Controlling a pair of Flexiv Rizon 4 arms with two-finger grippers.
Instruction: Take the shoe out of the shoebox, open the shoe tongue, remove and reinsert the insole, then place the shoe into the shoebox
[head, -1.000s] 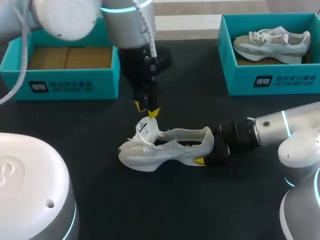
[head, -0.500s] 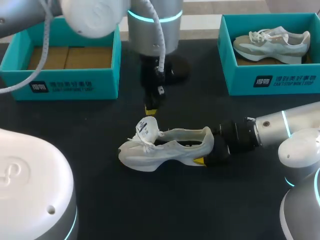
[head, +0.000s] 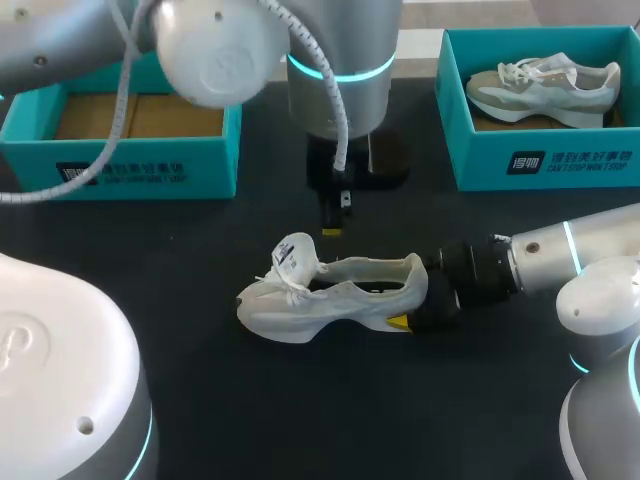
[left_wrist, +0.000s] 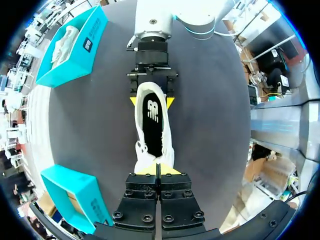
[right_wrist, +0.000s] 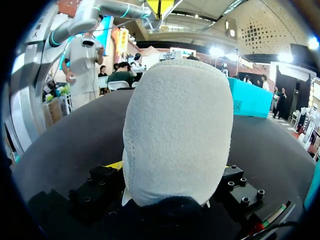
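Black table | shoe mid-table | right gripper clamps heel, steadying it | left gripper hovers beyond, tips together

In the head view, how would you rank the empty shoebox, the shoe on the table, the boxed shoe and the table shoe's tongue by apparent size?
1. Empty shoebox
2. Shoe on the table
3. Boxed shoe, smaller-looking but farther away, so unsure
4. Tongue

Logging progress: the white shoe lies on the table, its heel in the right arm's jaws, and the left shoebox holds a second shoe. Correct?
No. The head view shows only bare cardboard in the left shoebox; the second shoe is in the right shoebox. The rest stands.
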